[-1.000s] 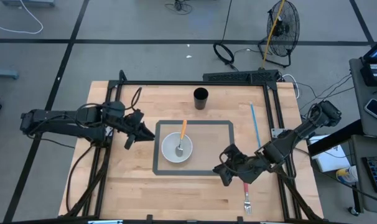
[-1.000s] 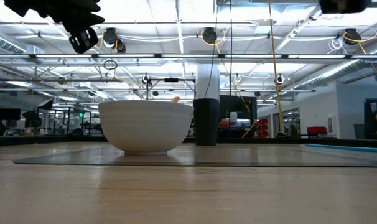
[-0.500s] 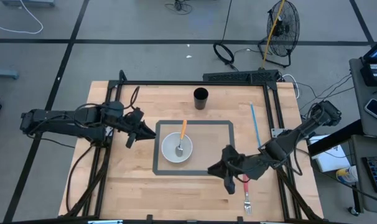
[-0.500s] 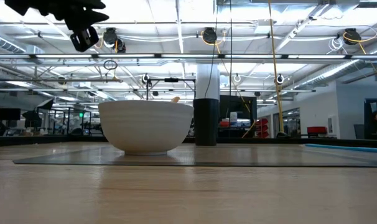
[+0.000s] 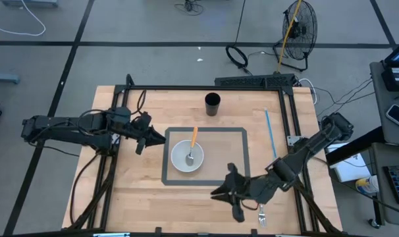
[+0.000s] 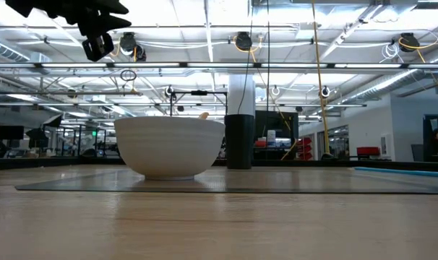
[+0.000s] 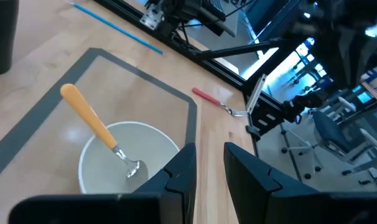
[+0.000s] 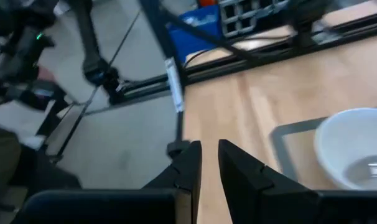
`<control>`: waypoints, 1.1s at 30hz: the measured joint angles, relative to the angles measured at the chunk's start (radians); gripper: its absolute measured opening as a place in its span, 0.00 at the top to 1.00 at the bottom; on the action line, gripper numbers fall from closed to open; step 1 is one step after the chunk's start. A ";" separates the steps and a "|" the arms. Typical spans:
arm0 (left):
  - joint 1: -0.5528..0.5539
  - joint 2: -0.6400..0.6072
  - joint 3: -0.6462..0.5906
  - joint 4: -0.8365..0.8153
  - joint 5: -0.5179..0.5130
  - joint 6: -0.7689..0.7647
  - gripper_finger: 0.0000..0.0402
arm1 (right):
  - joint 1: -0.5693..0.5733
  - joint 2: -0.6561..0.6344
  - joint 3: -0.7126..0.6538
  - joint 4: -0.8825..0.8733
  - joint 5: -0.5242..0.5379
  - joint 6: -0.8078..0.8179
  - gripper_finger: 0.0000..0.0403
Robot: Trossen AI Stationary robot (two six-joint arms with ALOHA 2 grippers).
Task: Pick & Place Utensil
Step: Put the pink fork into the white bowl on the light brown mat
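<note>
A spoon with an orange handle rests in a white bowl on a grey mat, head down in the bowl and handle leaning on the far rim. A red-handled fork lies flat on the wood near the table's near edge, right of the mat. My left gripper hovers partly open, left of the bowl and above it. My right gripper hangs shut over the table near the mat's near edge, left of the fork, pointing toward the table's left.
A black cup stands beyond the mat's far edge. A blue straw lies along the table's right side. The grey mat's border frames the bowl. Black frame rails edge the table. Bare wood lies at the near left.
My right gripper has swung from beside the mat's near right corner toward the near edge and the table's left, away from the fork's handle. The fork, bowl and spoon have stayed put.
</note>
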 joint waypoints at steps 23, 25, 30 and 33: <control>-0.058 0.000 0.000 -0.010 0.009 0.088 0.79 | 0.140 0.226 0.009 -0.328 0.099 0.838 0.88; -0.062 0.000 0.000 -0.010 0.009 0.088 0.79 | 0.142 0.212 0.009 -0.436 0.095 0.991 0.88; -0.073 0.000 0.000 -0.010 0.008 0.093 0.79 | 0.148 0.157 0.010 -0.707 -0.095 1.321 0.88; -0.080 0.000 0.000 -0.011 0.008 0.094 0.79 | 0.150 0.152 0.010 -0.837 -0.324 1.468 0.88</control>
